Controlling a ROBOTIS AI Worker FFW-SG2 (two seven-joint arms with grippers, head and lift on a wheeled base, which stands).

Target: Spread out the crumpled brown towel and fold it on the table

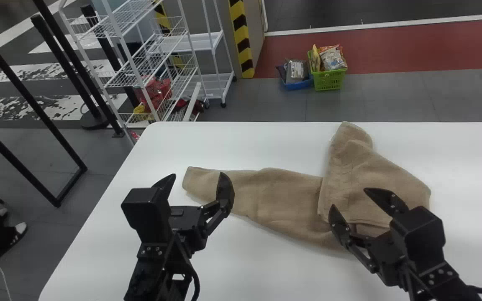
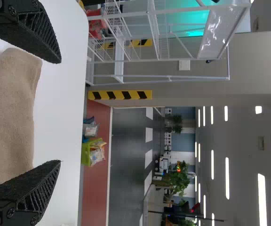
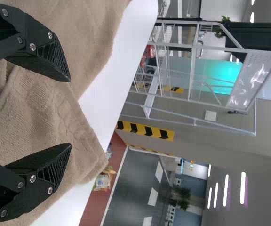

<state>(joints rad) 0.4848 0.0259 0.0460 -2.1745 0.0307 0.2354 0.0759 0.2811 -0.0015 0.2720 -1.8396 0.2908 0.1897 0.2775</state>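
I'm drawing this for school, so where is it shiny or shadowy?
Head view: faint shadow beside the towel, and the table looks bright white. Left wrist view: lights glow white, and the rack's top has shiny streaks. Right wrist view: shiny streaks there too.

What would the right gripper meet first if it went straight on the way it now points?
Hard to say: the bunched part of the brown towel shows between and beyond the open fingertips of the right gripper. Height is hard to judge, though, so whether it would meet the cloth or pass over it can't be told.
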